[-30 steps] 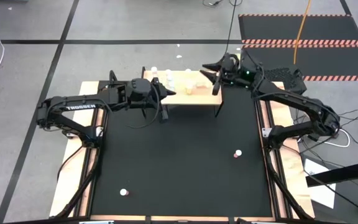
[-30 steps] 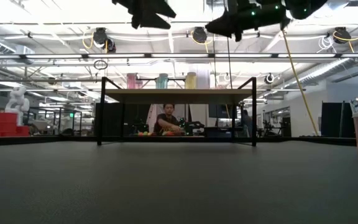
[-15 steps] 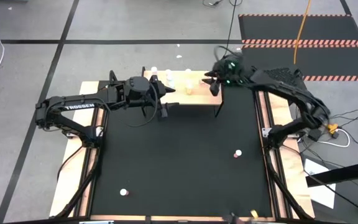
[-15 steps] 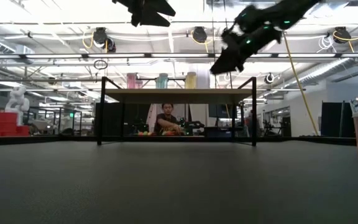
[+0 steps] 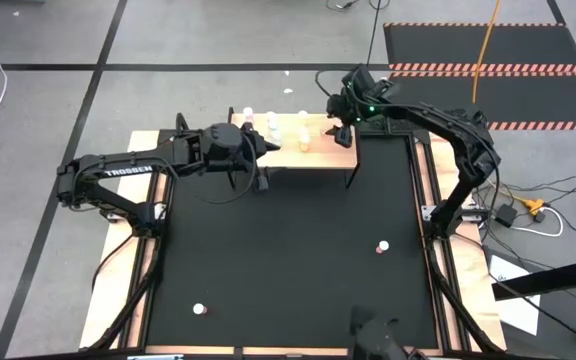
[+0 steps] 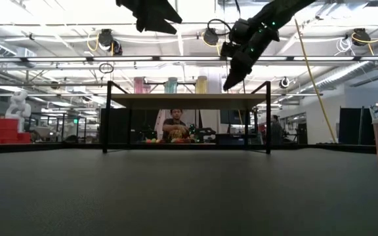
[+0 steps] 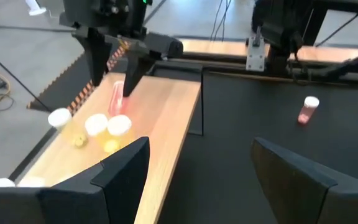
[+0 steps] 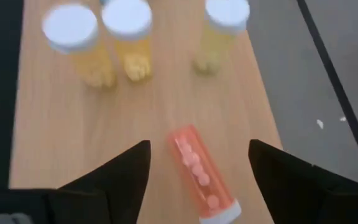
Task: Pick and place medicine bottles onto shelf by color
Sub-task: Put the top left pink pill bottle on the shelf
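Fingers of the right gripper (image 8: 194, 171) stood wide apart, empty, an orange bottle (image 8: 201, 177) lying toppled between them on the shelf (image 8: 48, 130). Nudged, it risked rolling off. Left gripper (image 7: 194, 171) waited, spread, holding nothing.

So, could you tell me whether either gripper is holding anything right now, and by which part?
Nothing is held. The right gripper is open above a pink bottle lying on the shelf; the left gripper is open and empty.
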`<state>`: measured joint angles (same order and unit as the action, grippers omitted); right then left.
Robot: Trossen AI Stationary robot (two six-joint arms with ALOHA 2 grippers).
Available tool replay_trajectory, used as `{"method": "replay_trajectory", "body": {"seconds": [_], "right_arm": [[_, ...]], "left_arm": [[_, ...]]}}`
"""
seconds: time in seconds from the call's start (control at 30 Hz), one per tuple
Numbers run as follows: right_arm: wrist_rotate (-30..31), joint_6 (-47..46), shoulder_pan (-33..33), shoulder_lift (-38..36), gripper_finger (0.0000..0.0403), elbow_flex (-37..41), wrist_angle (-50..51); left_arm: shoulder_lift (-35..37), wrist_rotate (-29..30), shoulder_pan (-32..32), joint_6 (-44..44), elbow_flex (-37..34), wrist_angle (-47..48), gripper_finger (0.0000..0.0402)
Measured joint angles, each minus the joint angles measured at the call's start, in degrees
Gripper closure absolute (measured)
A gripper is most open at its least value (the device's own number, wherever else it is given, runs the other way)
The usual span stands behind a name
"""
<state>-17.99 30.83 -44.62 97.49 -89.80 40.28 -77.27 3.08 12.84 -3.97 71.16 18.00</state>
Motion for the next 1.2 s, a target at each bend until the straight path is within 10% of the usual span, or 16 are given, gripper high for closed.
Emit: {"method": "replay_trajectory", "body": {"seconds": [0.8, 1.2], "right_arm": [[-0.21, -3.63, -2.63, -0.20, 0.0318, 6.52, -2.20], [-12.95, -23.87, -1.97, -13.17, 0.0294, 6.62, 2.05]], "left_arm": [[-0.01, 0.72, 0.26, -1.04, -0.02, 1.16, 0.0119], [-0.53, 3.07, -0.35, -10.94, -0.01, -4.74, 0.0119]]}}
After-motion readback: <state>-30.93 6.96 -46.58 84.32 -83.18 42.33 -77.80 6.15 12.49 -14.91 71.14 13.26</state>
